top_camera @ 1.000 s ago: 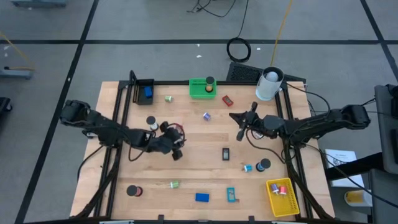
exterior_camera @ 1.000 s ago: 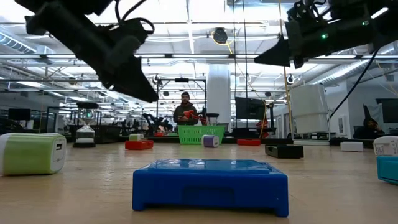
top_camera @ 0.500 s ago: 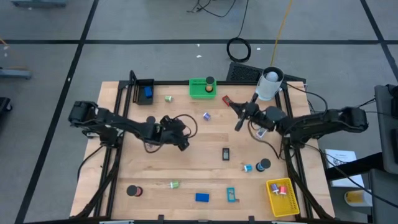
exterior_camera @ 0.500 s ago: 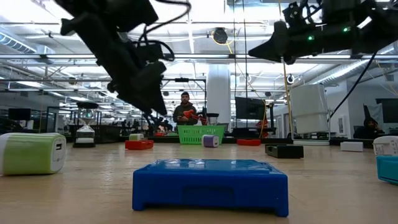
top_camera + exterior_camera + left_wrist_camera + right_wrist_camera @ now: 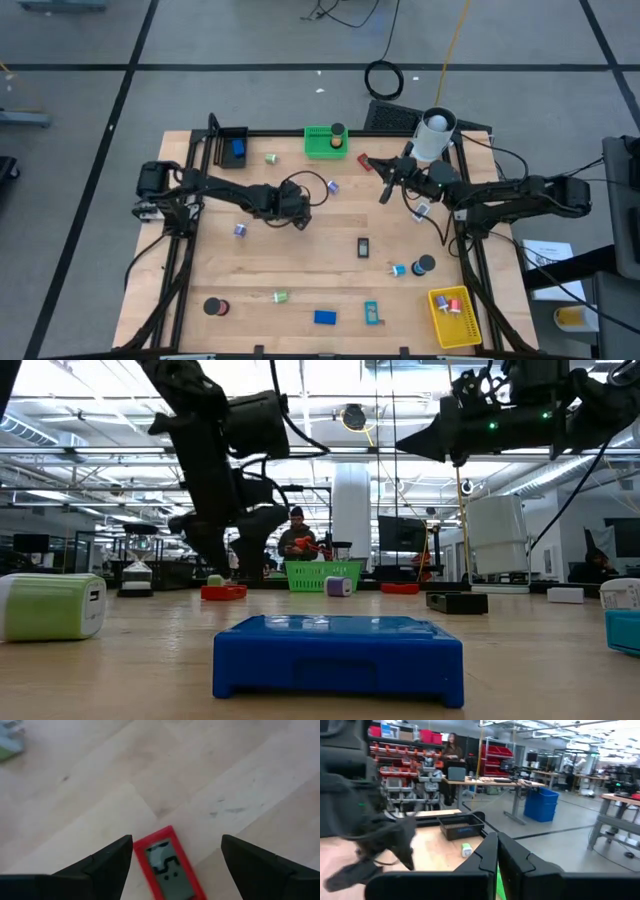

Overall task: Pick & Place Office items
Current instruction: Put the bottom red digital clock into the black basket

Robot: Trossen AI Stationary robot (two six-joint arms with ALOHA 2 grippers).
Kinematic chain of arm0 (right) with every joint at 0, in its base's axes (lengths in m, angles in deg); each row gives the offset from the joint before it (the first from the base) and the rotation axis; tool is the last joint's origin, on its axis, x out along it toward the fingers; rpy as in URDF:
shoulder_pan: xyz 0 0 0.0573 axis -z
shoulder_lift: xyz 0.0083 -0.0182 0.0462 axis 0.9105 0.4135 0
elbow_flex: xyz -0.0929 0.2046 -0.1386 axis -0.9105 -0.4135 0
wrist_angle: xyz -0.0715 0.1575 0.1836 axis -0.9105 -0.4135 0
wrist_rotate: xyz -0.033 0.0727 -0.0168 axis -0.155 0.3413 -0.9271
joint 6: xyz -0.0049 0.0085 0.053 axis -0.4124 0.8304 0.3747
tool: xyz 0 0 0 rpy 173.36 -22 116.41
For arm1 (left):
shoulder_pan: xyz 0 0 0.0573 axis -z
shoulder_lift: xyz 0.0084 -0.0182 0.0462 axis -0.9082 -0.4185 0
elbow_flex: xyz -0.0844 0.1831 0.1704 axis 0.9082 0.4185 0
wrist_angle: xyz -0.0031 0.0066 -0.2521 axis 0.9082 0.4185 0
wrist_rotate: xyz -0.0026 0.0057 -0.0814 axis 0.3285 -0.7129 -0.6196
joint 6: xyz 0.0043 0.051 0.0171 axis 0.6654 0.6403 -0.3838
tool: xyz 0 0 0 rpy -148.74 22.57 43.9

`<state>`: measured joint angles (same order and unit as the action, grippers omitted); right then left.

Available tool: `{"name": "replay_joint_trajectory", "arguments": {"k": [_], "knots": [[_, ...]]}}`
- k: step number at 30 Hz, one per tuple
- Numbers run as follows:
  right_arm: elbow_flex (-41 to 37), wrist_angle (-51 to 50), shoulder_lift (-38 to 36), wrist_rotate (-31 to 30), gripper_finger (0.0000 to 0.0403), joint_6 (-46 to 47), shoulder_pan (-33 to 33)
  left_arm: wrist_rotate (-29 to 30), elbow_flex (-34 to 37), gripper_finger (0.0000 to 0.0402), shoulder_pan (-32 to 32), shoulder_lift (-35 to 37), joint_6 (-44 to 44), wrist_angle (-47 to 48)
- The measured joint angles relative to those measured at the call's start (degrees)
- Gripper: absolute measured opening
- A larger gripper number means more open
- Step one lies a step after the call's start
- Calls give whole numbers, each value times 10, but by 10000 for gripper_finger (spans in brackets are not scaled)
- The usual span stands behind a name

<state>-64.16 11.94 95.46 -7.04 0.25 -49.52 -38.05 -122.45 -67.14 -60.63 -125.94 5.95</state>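
Note:
Small office items lie scattered on the wooden table [image 5: 330,270]. A red-framed block with a grey face [image 5: 169,867] lies flat on the wood. My left gripper [image 5: 177,842] is open, pointing steeply down, with one finger on either side of the block. In the high view this gripper [image 5: 301,219] is left of the table's middle. My right gripper [image 5: 384,193] is shut and empty. It hovers high near the far right, beside the white cylinder [image 5: 433,135], and its shut fingers [image 5: 497,855] point level.
A blue block [image 5: 325,317] lies near the front edge, with a cyan piece [image 5: 372,313], a green clip [image 5: 280,296] and a black roll [image 5: 213,306]. A black bin [image 5: 232,145] and a green bin [image 5: 322,142] stand along the far edge. A yellow bin [image 5: 455,315] is at the front right.
My left gripper has swung toward the table's far right, tipped down toward the wood and opened. The arm's move has uncovered a small purple piece left of it. My right gripper has gone toward the far edge, staying shut.

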Motion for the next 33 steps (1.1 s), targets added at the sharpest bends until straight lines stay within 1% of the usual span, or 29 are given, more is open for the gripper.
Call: {"name": "replay_joint_trajectory", "arguments": {"k": [3,9,12,19,24,28,30,33], "knots": [[0,4,0,4,4,-8,0,-18,-1,304,-9,-4,0,4],[0,4,0,2,4,-10,0,-25,-1,311,-11,-3,-2,27],[0,4,0,2,4,0,0,-43,1,304,-11,-3,-9,45],[0,4,0,2,4,10,0,-47,1,265,-3,-5,-4,66],[0,4,0,2,4,17,0,-48,0,222,1,-20,14,66],[0,3,0,2,4,18,0,-60,-1,187,1,-27,23,64],[0,3,0,2,4,18,0,-60,-1,176,1,-23,30,62],[0,2,0,2,4,18,0,-60,-2,171,0,-21,45,57]]}}
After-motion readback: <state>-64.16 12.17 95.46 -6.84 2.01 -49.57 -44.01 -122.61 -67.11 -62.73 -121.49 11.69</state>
